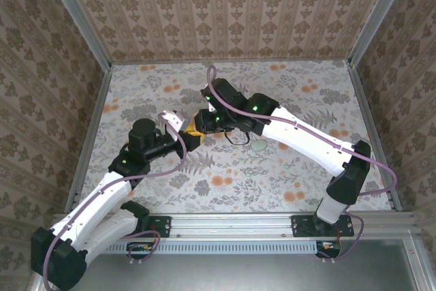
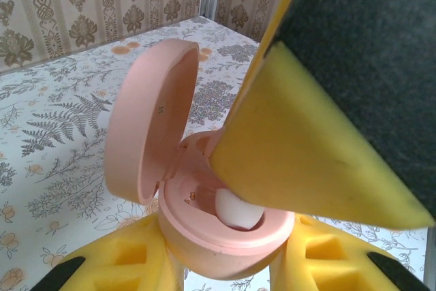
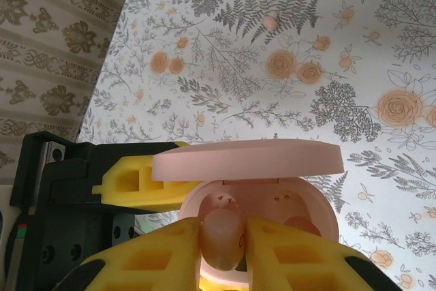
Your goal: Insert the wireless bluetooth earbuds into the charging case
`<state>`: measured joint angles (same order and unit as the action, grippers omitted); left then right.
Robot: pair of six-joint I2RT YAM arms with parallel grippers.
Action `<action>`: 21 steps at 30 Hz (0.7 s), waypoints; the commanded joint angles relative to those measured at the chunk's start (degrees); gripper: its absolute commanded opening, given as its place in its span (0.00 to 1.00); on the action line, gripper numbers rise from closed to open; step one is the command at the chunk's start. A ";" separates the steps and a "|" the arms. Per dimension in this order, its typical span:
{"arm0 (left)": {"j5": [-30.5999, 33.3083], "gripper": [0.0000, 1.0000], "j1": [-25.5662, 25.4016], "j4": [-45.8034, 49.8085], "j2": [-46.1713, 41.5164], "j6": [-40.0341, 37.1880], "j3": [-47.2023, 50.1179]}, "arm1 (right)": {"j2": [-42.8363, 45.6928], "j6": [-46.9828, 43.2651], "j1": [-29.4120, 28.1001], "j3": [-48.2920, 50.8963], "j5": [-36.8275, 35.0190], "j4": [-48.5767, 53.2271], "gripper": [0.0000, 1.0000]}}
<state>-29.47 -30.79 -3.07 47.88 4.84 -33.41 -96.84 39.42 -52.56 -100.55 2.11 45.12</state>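
**Overhead view.** The two arms meet just left of centre of the frame, above the floral-patterned bench [image 1: 306,100]. The left gripper [image 1: 189,140] reaches up from the lower left and the right gripper [image 1: 203,126] reaches in from the right, so the two are tip to tip. What they carry is too small to make out here. A small pale disc [image 1: 259,146] lies on the bench just right of centre, beside the right arm. Patterned walls [image 1: 225,11] close the bench in on three sides.

**Left wrist view.** The pink, rounded charging case [image 2: 225,236] sits at lower centre. The left gripper [image 2: 228,267] pinches it by the base, with its two yellow fingers [image 2: 129,260] pressed against opposite sides. The lid [image 2: 146,120] stands swung open toward the left of the frame. A white earbud [image 2: 238,210] sits partly down in the case's interior. One large yellow finger [image 2: 306,161] of the right gripper comes down onto it from the upper right.

**Right wrist view.** At bottom centre the right gripper [image 3: 221,253] pinches the earbud [image 3: 221,236] between its yellow fingers [image 3: 157,257]. The earbud sits in the left part of the open charging case [image 3: 300,206]; whether it is fully seated cannot be told. The lid [image 3: 245,158] spans the middle of the frame, above the case's interior. A finger [image 3: 136,182] of the left gripper lies against the case on the left.
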 commanded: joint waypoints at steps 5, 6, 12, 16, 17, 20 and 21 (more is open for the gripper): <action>0.38 0.12 -0.33 -1.53 -1.42 -1.23 -1.04 | -0.63 -0.89 -0.71 -1.89 0.46 1.86 0.26; 0.38 0.13 -0.33 -1.51 -1.40 -1.24 -1.12 | -0.62 -0.88 -0.73 -1.84 0.44 1.89 0.27; 0.61 0.13 -0.35 -1.32 -1.58 -1.23 -1.03 | -0.38 -0.79 -0.81 -2.70 0.80 1.94 0.34; 0.90 0.12 -0.33 -0.83 -2.03 -1.49 -0.94 | 0.37 -0.72 -0.80 -3.77 0.48 2.00 0.35; 0.99 0.12 -0.33 -0.75 -2.15 -1.45 -0.87 | 0.75 -0.69 -0.81 -3.77 0.21 1.82 0.35; 1.41 0.12 -0.33 -0.75 -2.82 -1.42 -0.50 | 2.37 -0.85 -0.83 -3.72 -0.92 0.92 0.35; 1.50 0.12 -0.33 -0.79 -3.04 -1.46 -0.47 | 2.68 -1.00 -0.80 -3.64 -1.17 0.62 0.35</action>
<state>-28.58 -30.79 -3.03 46.22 4.64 -33.41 -96.73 39.18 -53.15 -102.54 2.07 45.45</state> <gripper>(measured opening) 0.304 0.347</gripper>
